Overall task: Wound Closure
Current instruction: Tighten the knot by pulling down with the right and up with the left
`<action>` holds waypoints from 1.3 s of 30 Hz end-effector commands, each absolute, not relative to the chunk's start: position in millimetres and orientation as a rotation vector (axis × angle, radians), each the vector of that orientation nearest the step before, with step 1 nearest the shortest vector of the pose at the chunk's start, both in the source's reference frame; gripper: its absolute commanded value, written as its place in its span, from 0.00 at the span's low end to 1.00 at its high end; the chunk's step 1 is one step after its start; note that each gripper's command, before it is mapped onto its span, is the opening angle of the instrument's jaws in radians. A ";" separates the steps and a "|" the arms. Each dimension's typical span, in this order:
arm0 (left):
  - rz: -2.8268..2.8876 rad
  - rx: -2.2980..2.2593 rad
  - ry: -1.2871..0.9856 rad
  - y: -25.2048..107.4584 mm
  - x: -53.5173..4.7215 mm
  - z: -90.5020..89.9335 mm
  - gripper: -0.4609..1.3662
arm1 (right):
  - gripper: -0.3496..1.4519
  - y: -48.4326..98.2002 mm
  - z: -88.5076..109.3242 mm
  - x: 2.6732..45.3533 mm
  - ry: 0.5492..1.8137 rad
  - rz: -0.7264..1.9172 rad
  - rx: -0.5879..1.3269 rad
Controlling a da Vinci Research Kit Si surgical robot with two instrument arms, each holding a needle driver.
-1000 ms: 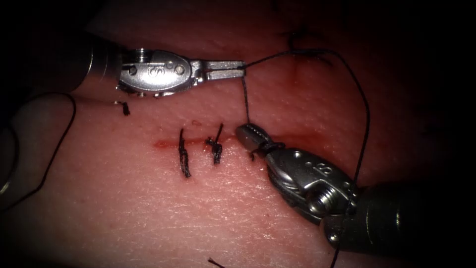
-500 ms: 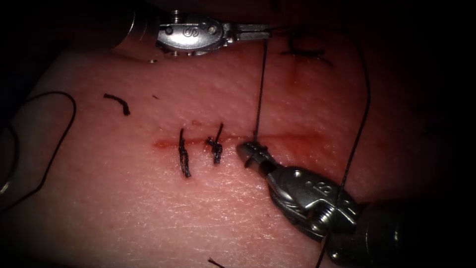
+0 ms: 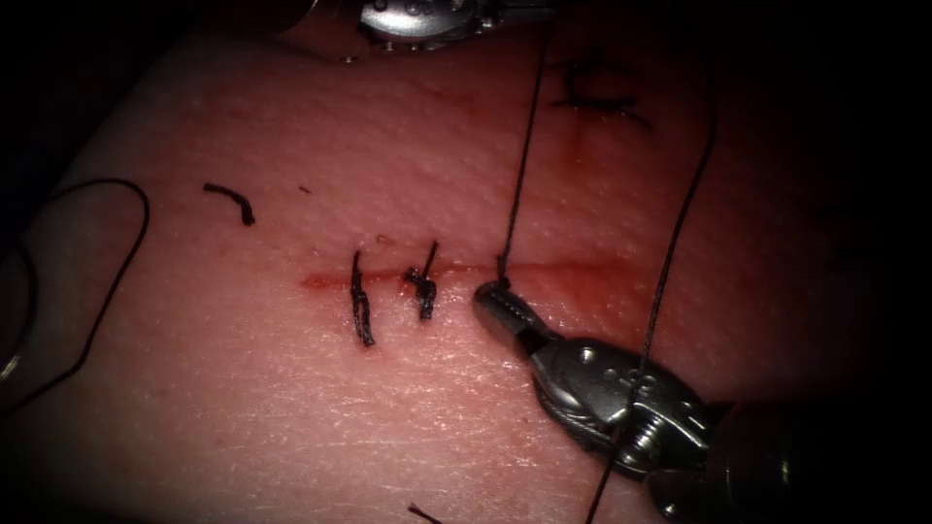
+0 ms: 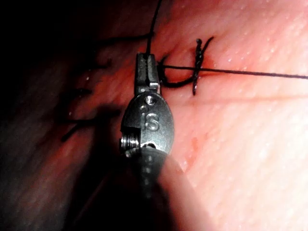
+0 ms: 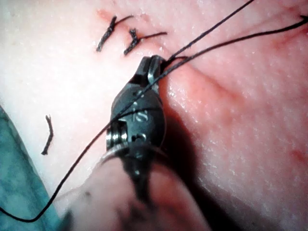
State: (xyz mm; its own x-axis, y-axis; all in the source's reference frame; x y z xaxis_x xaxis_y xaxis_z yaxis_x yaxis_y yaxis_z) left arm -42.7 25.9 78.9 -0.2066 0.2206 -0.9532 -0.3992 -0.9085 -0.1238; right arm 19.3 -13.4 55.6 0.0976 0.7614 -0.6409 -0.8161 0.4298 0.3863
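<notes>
The cut (image 3: 563, 272) runs across the tissue (image 3: 291, 408). My left tool (image 3: 529, 12) is at the top edge, jaws shut on the thread (image 3: 519, 175), which runs taut down to a knot (image 3: 503, 279) on the cut. Its jaws (image 4: 146, 67) pinch the thread (image 4: 240, 72) in the left wrist view too. My right tool (image 3: 493, 303) rests just below the knot, jaws shut on the thread there; its tip (image 5: 153, 65) meets two strands. A second strand (image 3: 670, 262) crosses the right tool's wrist. A thin curve (image 3: 10, 364) at the far left may be the needle, outside the tissue.
Two tied stitches (image 3: 361, 311) (image 3: 424, 291) sit left of the knot. Cut thread ends lie at the upper left (image 3: 233, 202) and bottom (image 3: 422, 512). A dark stitch (image 3: 592, 92) sits at the top right. A thread loop (image 3: 136, 223) lies left. Teal cloth (image 5: 14, 168) borders the tissue.
The left tool has moved up and right to the top edge, drawing its thread straight and taut. The loop around the right tool's jaws has slid down onto the cut. The right tool shifted slightly down.
</notes>
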 end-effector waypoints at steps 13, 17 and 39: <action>2.190 -1.653 0.282 28.2 -43.5 80.8 0.06 | 0.00 -14.2 55.6 19.4 0.874 1.496 0.235; 2.206 -1.645 0.312 28.9 -43.6 81.2 0.06 | 0.00 -14.7 55.8 19.4 0.834 1.552 0.331; 2.225 -1.611 0.351 30.4 -42.8 82.9 0.06 | 0.00 -18.4 55.8 20.2 0.768 1.582 0.492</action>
